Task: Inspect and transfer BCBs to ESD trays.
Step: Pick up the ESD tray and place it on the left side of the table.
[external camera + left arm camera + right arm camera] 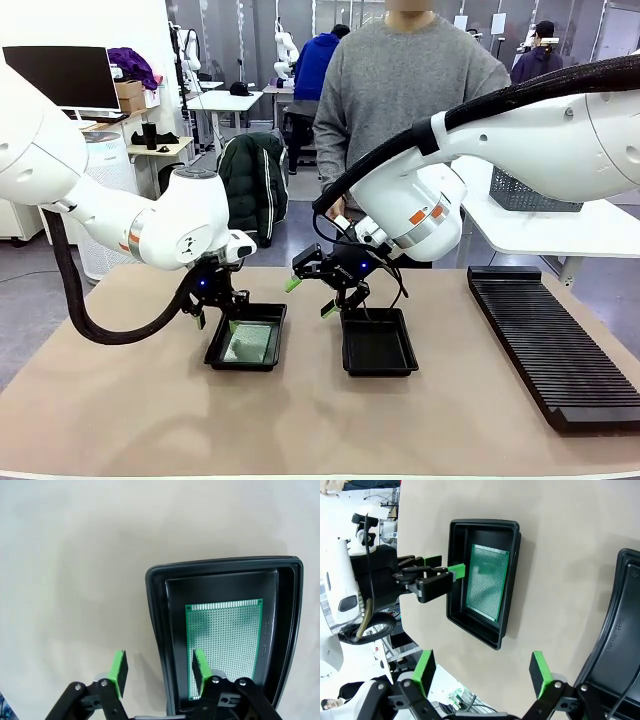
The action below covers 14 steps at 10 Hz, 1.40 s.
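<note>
Here's the wide beige surface (120, 400), with a person (410, 90) in a grey sweater standing at its far edge. The left arm (150, 235) curls in low from one side and the right arm (520, 130) sweeps across from the other. Off on the robot's right lies the long black ribbed rack (555, 345), well apart from the action. In the middle sit the two black trays side by side with a gap between them: the left tray (246, 366) and the right tray (378, 345), whose dark floor is open to view. And there it is, the one green board (225, 640), lying flat on the floor of the left tray, its dotted grid catching the light. Now the left fingers (119, 672): they hang at that tray's left side, about half spread, one green pad outside the rim over the surface, the other inside just above the edge of the board. The tray's wall stands between them and neither pad appears to press on anything. The right fingers (538, 667) hover above the surface between the two trays, spread wide, nothing between them.
</note>
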Each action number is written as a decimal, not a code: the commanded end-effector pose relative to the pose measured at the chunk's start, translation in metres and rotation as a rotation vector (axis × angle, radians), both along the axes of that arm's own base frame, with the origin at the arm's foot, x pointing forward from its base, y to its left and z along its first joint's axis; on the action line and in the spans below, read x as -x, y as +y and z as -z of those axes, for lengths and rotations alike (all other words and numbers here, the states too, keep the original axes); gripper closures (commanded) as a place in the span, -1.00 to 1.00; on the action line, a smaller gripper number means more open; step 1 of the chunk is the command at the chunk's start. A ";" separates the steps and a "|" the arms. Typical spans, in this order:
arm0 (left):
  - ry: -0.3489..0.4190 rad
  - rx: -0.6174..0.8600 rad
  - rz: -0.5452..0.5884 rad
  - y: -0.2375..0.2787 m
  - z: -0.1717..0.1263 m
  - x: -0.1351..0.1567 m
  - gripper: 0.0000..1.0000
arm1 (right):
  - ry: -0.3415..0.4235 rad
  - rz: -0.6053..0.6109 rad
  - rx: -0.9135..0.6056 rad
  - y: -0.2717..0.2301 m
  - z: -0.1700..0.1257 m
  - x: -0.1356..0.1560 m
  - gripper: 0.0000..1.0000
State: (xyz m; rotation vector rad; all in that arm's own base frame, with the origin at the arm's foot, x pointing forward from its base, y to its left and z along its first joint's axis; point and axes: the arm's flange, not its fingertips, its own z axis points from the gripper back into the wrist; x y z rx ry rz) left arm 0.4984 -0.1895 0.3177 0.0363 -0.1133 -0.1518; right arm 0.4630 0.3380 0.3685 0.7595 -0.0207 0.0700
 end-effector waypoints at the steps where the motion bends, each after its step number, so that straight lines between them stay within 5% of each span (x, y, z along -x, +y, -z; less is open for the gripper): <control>1: -0.030 -0.011 -0.007 -0.003 0.008 -0.003 -0.03 | 0.006 0.009 0.002 0.001 0.000 0.001 -1.00; 2: -0.031 -0.005 -0.009 -0.002 0.010 -0.003 -0.12 | 0.006 0.009 0.002 0.001 0.000 0.001 -1.00; 3: -0.029 -0.001 -0.010 -0.002 0.012 -0.003 0.25 | 0.006 0.009 0.002 0.001 0.000 0.001 -1.00; 4: -0.032 0.008 -0.008 -0.002 0.012 -0.003 0.16 | 0.006 0.009 0.002 0.001 0.000 0.001 -1.00; 5: -0.035 0.008 -0.008 -0.002 0.013 -0.003 0.54 | 0.006 0.009 0.002 0.001 0.000 0.001 -1.00; 6: -0.032 0.007 -0.009 -0.001 0.014 -0.003 0.45 | 0.006 0.009 0.002 0.001 0.000 0.001 -1.00; 7: -0.029 0.006 -0.010 -0.001 0.014 -0.004 0.83 | 0.006 0.009 0.002 0.001 0.000 0.001 -1.00; 8: -0.028 0.010 -0.009 0.000 0.014 -0.005 0.74 | 0.006 0.009 0.002 0.001 0.000 0.001 -1.00; 9: -0.028 0.008 -0.009 0.000 0.014 -0.006 1.00 | 0.006 0.009 0.002 0.001 0.000 0.001 -1.00; 14: -0.025 0.024 -0.008 0.001 0.013 -0.006 1.00 | 0.006 0.009 0.002 0.001 0.000 0.001 -1.00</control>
